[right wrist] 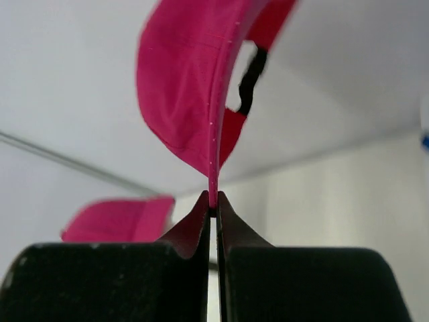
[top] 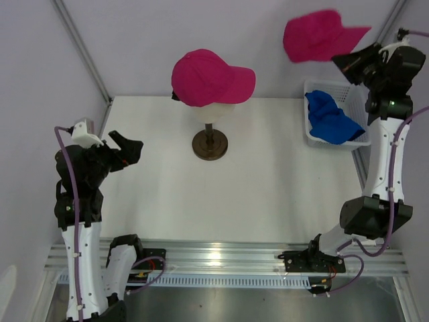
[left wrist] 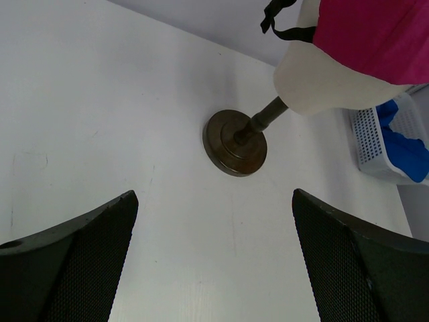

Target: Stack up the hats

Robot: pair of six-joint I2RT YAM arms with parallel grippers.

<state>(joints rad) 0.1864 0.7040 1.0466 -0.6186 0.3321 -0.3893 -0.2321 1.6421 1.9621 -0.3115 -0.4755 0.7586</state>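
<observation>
I have open table (top: 268,194) from centre toward 6 o'clock; walls close in at 9 and 3. My right gripper (right wrist: 213,201) is pinched tight on the brim of a pink cap (top: 315,35), aloft at 1 o'clock above the white basket (top: 310,136) where the blue cap (top: 332,117) lies. A second pink cap (top: 204,77) sits on the mannequin head (left wrist: 315,87) at 12, over its stand (top: 210,144). My left gripper (left wrist: 213,194) hangs spread wide and empty at 9. From above, the raised cap looks blurred.

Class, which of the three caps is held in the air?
The pink cap pinched by the right end effector; the other pink cap sits on the mannequin head, the blue cap lies in the basket.
</observation>
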